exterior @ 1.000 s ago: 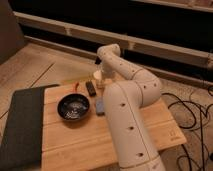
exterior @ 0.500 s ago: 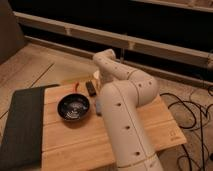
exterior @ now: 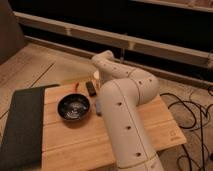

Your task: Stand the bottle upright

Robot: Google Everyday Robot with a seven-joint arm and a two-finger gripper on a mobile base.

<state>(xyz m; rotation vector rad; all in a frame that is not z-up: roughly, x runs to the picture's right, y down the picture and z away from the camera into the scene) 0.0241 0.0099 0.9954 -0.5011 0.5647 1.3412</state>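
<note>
The bottle is hidden; nothing slim and whitish with a pale label shows. My white arm rises from the front of the wooden table, bends, and reaches down at the table's far edge. The gripper is hidden behind the arm's own links there, near a short cream cup. A flat blue-grey block lies against the arm's left side, partly covered by it.
A black bowl sits left of the arm. A small dark object and a thin orange-red item lie behind it. A dark mat covers the table's left end. Cables lie on the floor to the right.
The arm's upper link has swung a little to the left and lower toward the table's far edge. The objects on the table have not moved.
</note>
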